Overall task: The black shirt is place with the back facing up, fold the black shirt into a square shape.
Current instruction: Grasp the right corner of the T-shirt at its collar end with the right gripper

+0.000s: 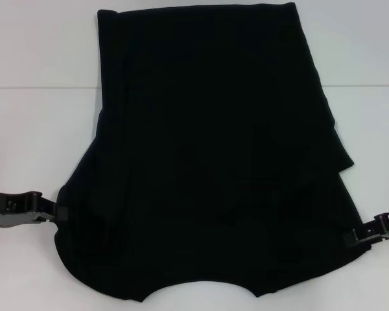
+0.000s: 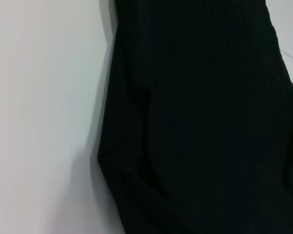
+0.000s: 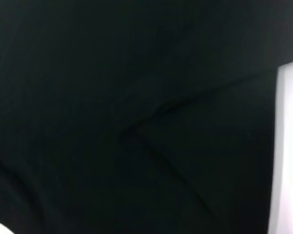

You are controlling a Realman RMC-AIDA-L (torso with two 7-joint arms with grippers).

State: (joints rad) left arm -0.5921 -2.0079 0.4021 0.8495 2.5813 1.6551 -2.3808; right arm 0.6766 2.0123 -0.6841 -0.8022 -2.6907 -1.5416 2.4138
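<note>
Your left gripper [image 1: 57,213] and right gripper [image 1: 350,236] sit at opposite near side edges of the black shirt [image 1: 214,149]; whether either has pinched cloth, you cannot tell. The shirt lies on the white table [image 1: 32,129], long axis running away from you. Expect limp, light fabric; take hold at edges.

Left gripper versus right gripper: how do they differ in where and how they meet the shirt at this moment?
The left gripper meets the black shirt at its left edge, coming in from the left; the right gripper meets the right edge from the right. The left one sits slightly farther from the robot than the right. Both are low on the white table, at the near corners.
</note>
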